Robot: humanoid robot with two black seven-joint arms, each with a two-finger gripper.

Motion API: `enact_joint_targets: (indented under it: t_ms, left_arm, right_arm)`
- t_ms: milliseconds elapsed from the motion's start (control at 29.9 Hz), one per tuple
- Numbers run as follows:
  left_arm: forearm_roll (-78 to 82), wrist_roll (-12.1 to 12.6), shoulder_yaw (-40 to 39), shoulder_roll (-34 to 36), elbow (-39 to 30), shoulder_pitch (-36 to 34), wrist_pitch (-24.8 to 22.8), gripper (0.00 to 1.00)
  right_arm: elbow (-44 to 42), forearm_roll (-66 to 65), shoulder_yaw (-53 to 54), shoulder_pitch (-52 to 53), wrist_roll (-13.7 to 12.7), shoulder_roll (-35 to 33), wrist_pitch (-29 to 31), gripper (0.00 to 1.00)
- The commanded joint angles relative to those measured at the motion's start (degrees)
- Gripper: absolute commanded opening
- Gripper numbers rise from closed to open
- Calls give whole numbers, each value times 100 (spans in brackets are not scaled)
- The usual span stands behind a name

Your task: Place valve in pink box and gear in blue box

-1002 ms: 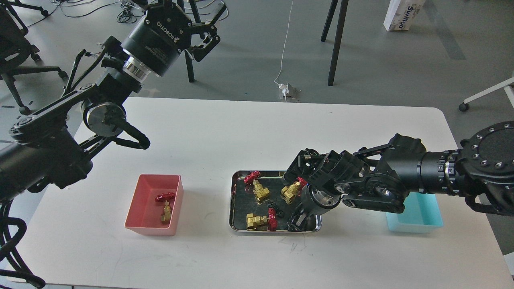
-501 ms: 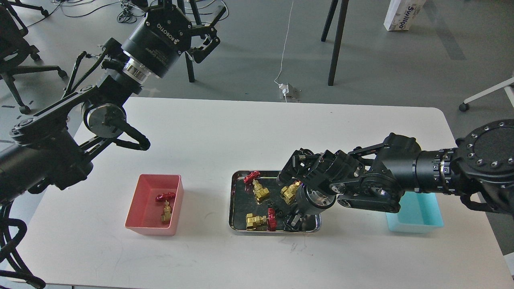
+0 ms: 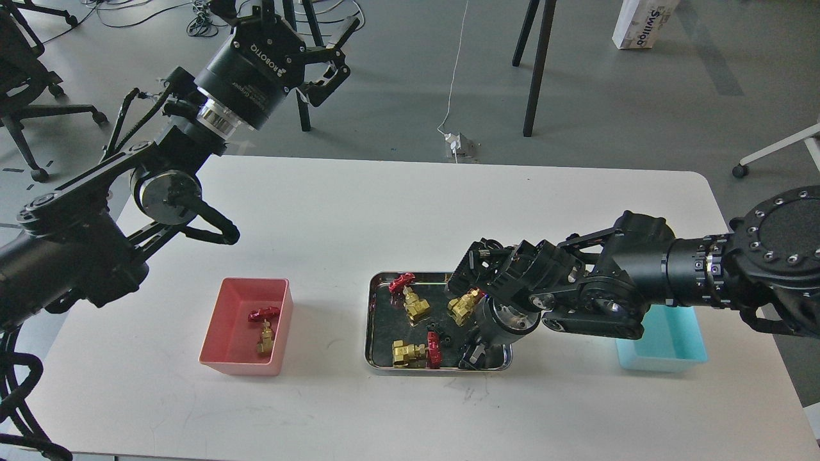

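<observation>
Already one valve (image 3: pixel 264 326) lay inside the pink box (image 3: pixel 221 333), red wheel toward the far end, brass body toward the near wall. Three more valves sat in the steel tray (image 3: pixel 375 358): one at the far left (image 3: pixel 410 298), one near the middle (image 3: pixel 464 306) partly hidden by the right arm, and one at the near edge (image 3: pixel 416 352). Small black gears (image 3: pixel 439 333) lay between them on the tray floor, too small to count with certainty.

The right hand (image 3: pixel 475 353) pointed down into the tray's near right corner, close to the gears. Its fingers were dark and seen against dark metal, so I could not tell whether they were spread or closed, or whether they held anything. The blue box (image 3: pixel 666 349) stood just right of the tray, partly behind the right arm; what showed of it looked empty.

The left hand (image 3: pixel 327 57) hung high over the counter's (image 3: pixel 384 211) far left corner, fingers spread and holding nothing, well apart from the pink box.

Judging by this, the step in hand was picking a gear with the right hand. The next move called for a fine pinch on a very small, flat part lying on slick steel, without nudging the neighbouring valves, then a short carry right to the blue box. The remaining valves would then fall to the left hand.
</observation>
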Motion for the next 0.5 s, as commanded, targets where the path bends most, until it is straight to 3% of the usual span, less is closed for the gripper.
enact_joint_targets:
  t_ms: [0,167,468]
  left_arm:
    - [0,0,0,9,-2,4,0,99]
    - [0,0,0,0,7,39,0,99]
    - [0,0,0,0,7,39,-9,99]
  right_arm:
    - [-17,-6,-4,2,8,2,0,28]
    - [-34,12,-4,2,17,2,-9,39]
    - [-17,29,-4,2,35,-7,0,45]
